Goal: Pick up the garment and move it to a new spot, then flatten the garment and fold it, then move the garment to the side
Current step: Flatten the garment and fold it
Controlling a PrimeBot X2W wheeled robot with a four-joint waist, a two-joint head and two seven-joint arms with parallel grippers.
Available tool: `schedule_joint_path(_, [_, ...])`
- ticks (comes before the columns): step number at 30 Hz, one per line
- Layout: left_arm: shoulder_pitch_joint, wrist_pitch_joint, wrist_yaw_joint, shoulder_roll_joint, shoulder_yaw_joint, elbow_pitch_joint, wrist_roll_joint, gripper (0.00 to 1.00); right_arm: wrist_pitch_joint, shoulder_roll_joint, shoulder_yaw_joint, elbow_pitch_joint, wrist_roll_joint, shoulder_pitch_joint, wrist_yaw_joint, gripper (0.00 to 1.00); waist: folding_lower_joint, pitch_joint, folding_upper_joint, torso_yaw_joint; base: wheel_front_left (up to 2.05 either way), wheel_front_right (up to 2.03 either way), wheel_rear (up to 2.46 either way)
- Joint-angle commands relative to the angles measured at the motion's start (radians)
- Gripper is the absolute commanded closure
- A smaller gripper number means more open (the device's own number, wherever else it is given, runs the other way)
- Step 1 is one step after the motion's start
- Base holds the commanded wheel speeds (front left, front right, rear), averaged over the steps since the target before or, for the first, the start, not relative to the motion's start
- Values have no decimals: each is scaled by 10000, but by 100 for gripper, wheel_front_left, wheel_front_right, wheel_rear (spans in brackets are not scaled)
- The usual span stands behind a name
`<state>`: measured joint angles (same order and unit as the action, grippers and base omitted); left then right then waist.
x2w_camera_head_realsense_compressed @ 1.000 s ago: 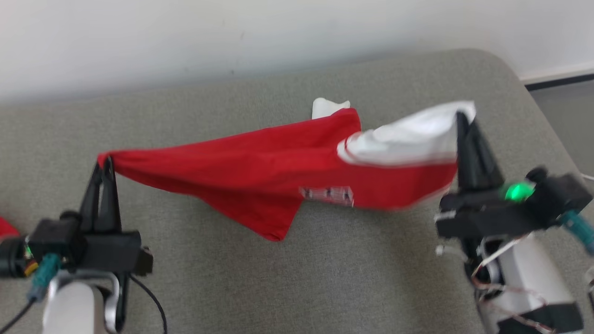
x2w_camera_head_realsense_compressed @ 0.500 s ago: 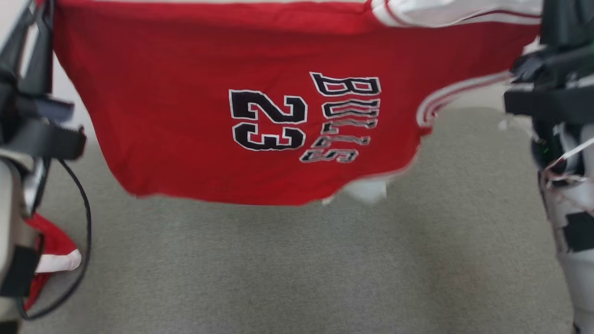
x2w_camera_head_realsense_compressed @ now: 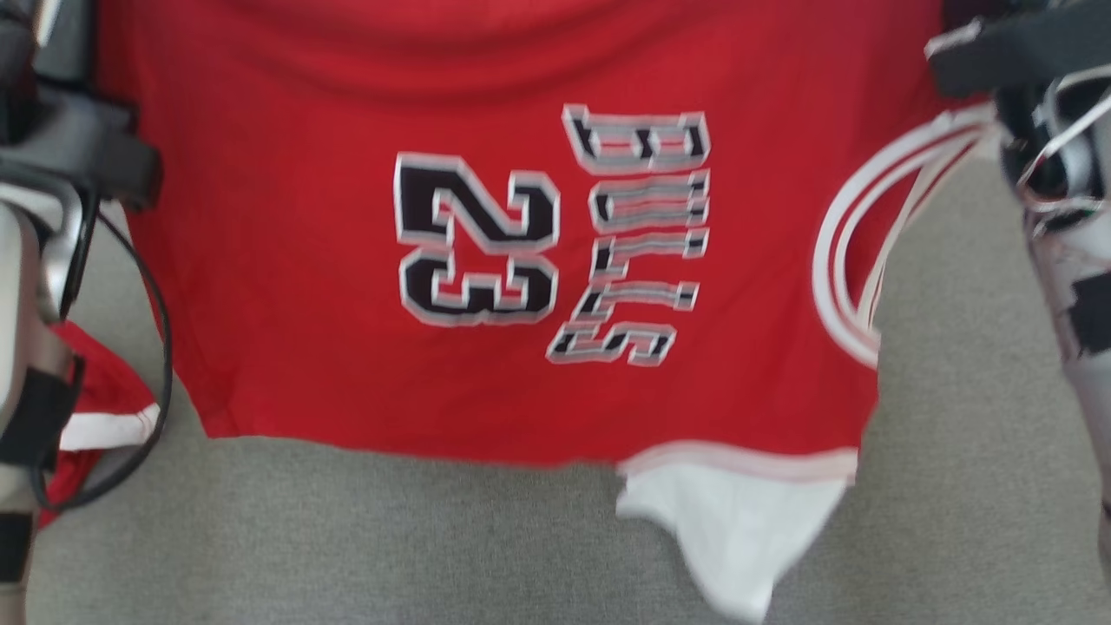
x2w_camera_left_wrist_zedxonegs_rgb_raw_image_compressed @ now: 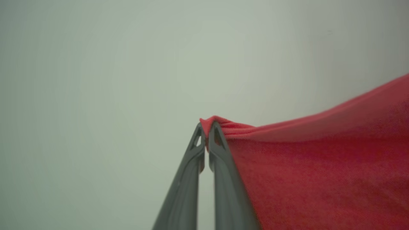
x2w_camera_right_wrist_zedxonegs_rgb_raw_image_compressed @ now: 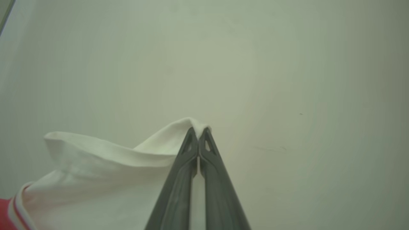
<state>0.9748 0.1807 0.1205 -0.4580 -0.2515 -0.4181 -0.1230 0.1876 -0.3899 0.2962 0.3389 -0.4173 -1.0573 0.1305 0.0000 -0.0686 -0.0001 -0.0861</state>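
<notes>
Quick tally: two garments all told, one big red jersey (x2w_camera_head_realsense_compressed: 286, 286) and one smaller red-and-white piece (x2w_camera_head_realsense_compressed: 104, 412) at the left edge. The jersey has two white sleeves, a lower sleeve (x2w_camera_head_realsense_compressed: 729, 529) in the head view and an upper sleeve (x2w_camera_right_wrist_zedxonegs_rgb_raw_image_compressed: 105, 166) in the right wrist view. Its print is one number 23 (x2w_camera_head_realsense_compressed: 476, 239), so two digits, and one word BULLS (x2w_camera_head_realsense_compressed: 638, 234), five letters, though the armhole stripes are too blurry to count. Hardware-wise it's two grippers, left gripper (x2w_camera_left_wrist_zedxonegs_rgb_raw_image_compressed: 206, 126) and right gripper (x2w_camera_right_wrist_zedxonegs_rgb_raw_image_compressed: 198, 131), two dark fingers each so four total, plus two pale forearms, left forearm (x2w_camera_head_realsense_compressed: 16, 269) and right forearm (x2w_camera_head_realsense_compressed: 1061, 278), one black cable (x2w_camera_head_realsense_compressed: 163, 347) and one grey fabric-covered surface (x2w_camera_head_realsense_compressed: 391, 547).
</notes>
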Motion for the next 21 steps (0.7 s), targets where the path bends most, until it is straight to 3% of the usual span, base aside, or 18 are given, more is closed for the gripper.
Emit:
schedule_joint_path(1, [356, 120, -147, 133, 58, -189, -63, 100, 98, -27, -48, 227, 132, -410, 6, 100, 0, -1775, 1, -126, 0, 0, 0])
schedule_joint_path(7, [2391, 423, -508, 184, 84, -1227, 320, 100, 501, 122, -595, 1593, 945, -2620, 6, 100, 0, -3679, 1, -322, 0, 0, 0])
schedule_joint_path(14, [4778, 818, -733, 175, -191, -1719, 979, 100, 769, 82, -1903, 2683, 2362, -4698, 6, 100, 0, -4457, 1, -339, 0, 0, 0])
schedule_joint_path(17, [5284, 838, -793, 163, -144, -1598, 1011, 100, 774, 35, -2455, 2592, 2711, -4932, 6, 100, 0, -4740, 1, -337, 0, 0, 0])
schedule_joint_path(21, [4782, 844, -904, 24, 0, -1398, 851, 100, 763, 47, -2667, 2505, 2788, -4469, 4, 100, 0, -5133, 1, -443, 0, 0, 0])
